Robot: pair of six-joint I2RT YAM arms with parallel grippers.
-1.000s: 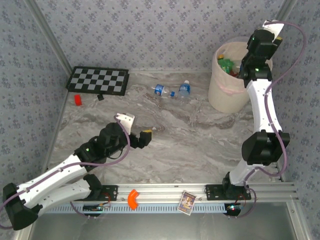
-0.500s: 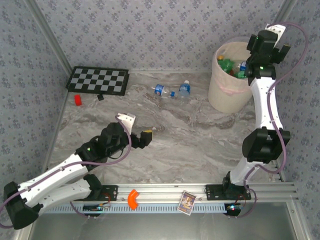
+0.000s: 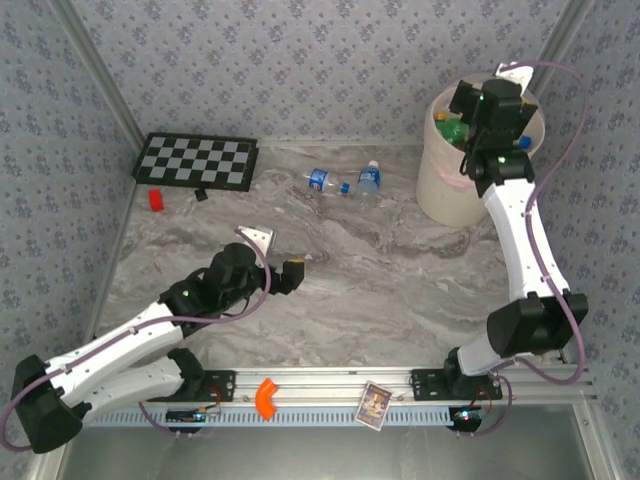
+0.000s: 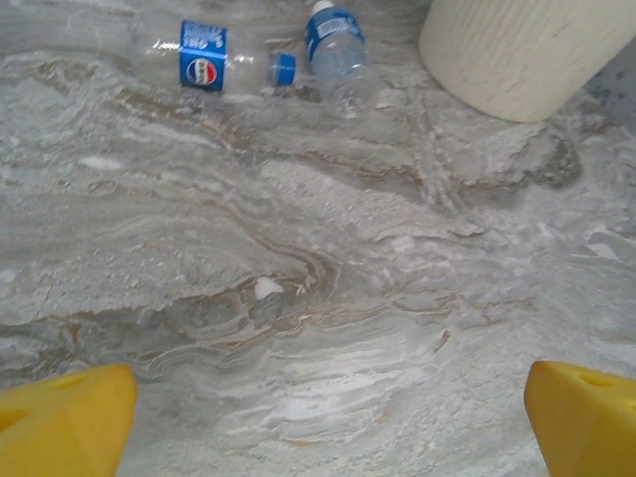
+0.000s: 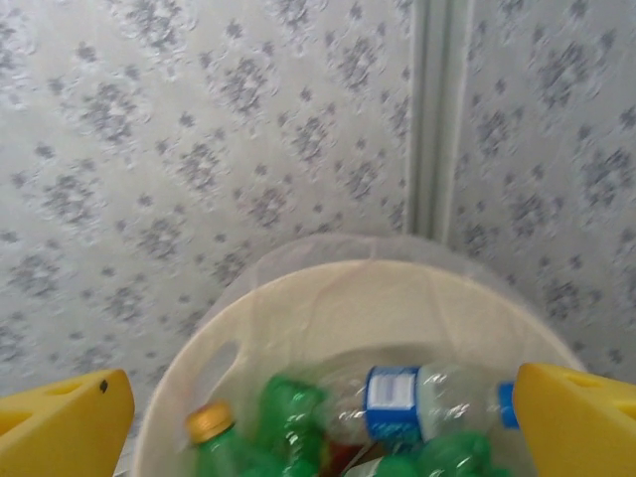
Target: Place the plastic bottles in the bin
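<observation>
Two clear plastic bottles with blue labels lie on the marble table, one to the left and one beside it. The pale cream bin stands at the back right. Inside it lie a clear blue-labelled bottle and green bottles. My right gripper hovers over the bin, open, with nothing between its yellow fingers. My left gripper is low over the middle of the table, open and empty, well short of the two bottles.
A checkerboard lies at the back left, with a small red block and a small black piece in front of it. An orange part and a card sit on the front rail. Patterned walls close in the table.
My right gripper has opened and swung left over the bin; a clear blue-labelled bottle now lies inside. The left arm has edged slightly right.
</observation>
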